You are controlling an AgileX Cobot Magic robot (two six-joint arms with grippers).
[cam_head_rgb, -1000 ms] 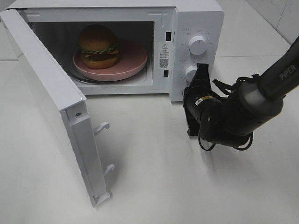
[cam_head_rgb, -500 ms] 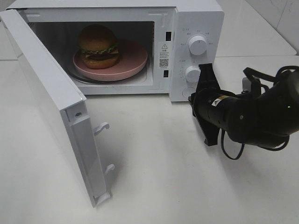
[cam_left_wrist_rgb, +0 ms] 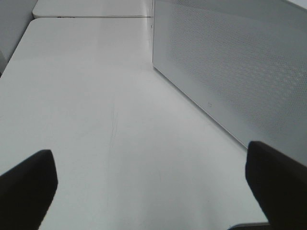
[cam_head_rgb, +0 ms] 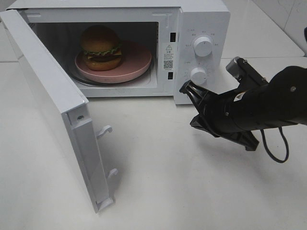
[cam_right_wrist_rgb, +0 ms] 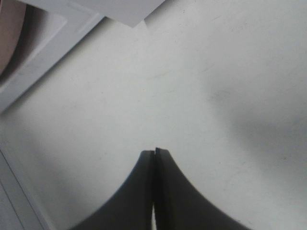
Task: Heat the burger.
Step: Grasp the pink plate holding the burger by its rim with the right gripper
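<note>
Burger (cam_head_rgb: 100, 47) sits on pink plate (cam_head_rgb: 139, 60) inside open microwave (cam_head_rgb: 201, 19)

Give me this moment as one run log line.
burger: on pink plate inside microwave | door: open | right gripper: shut, empty, in front of control panel | left gripper: open, empty
</note>
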